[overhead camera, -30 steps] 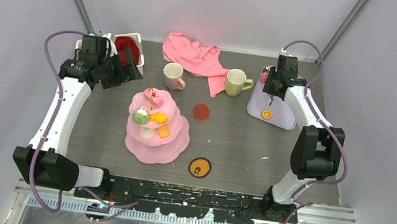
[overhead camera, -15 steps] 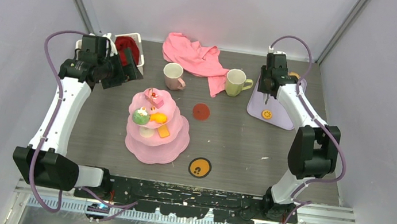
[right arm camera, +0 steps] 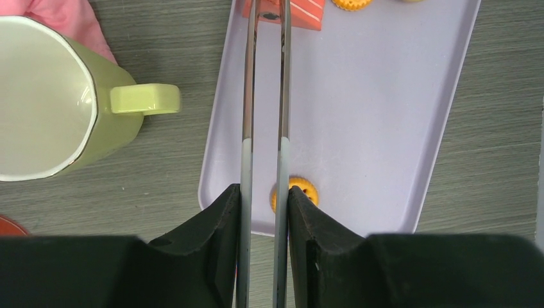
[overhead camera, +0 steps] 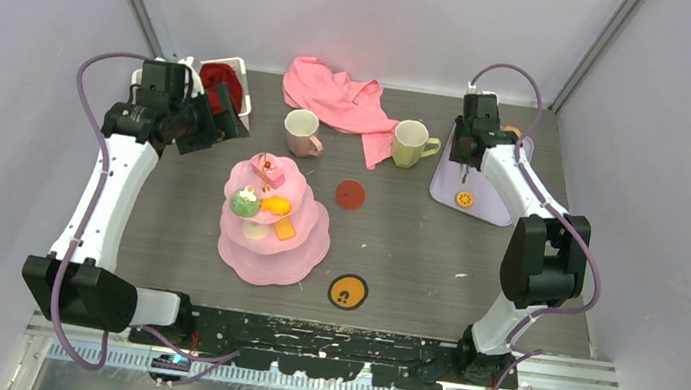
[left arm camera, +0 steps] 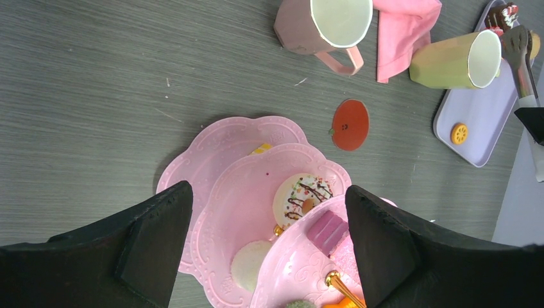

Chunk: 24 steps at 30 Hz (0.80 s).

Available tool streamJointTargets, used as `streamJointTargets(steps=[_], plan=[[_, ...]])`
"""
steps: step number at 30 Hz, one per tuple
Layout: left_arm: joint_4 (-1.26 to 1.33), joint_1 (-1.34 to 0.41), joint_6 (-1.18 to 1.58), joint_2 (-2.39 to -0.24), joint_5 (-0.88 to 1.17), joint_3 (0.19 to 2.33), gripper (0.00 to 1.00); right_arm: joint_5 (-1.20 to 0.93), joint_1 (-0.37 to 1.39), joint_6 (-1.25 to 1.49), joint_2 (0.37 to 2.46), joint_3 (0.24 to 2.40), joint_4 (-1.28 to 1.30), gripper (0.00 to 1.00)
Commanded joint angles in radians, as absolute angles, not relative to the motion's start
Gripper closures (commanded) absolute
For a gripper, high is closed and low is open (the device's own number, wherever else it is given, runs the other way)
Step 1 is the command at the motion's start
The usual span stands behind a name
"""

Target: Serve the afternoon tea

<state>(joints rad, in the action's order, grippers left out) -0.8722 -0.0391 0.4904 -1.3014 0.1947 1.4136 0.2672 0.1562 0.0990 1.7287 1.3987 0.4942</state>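
While the right gripper (right arm camera: pixel 264 205), pinching slim metal tongs (right arm camera: pixel 247 96), sets their tips apparently at the red-striped toy pastry (right arm camera: pixel 303 9) on the lilac plastic tray's (right arm camera: pixel 385 96) far end, squeeze this light, stiff, likely slippery piece across its flat sides; the left gripper (left arm camera: pixel 266 199) stands spread.

Cake stand (overhead camera: pixel 257 264) pink, scalloped rim. Pale pink mug (overhead camera: pixel 301 132) white inside; yellow-green mug (overhead camera: pixel 411 143) same. Doughnut (left arm camera: pixel 303 196) white, brown stripes (plus tiny coloured sprinkles). Tray (right arm camera: pixel 385 128) lilac. Tongs (right arm camera: pixel 247 96) silver. Cloth (overhead camera: pixel 334 98) pink. Table (overhead camera: pixel 414 255) dark grey, wood-grain.
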Motion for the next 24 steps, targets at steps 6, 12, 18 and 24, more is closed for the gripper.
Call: streamJointTargets(steps=[6,12,18,24], plan=[[-0.849,-0.036,0.482,-1.292,0.202,1.445,0.12,0.280,0.156,0.105,1.691,1.415,0.435,0.99],[-0.849,-0.035,0.481,-1.286,0.205,1.443,0.12,0.282,0.156,0.112,1.685,1.410,0.439,0.99],[-0.851,-0.035,0.480,-1.283,0.203,1.441,0.12,0.276,0.156,0.115,1.671,1.398,0.437,0.99],[-0.849,-0.035,0.484,-1.282,0.205,1.439,0.12,0.244,0.156,0.126,1.643,1.393,0.456,0.99]])
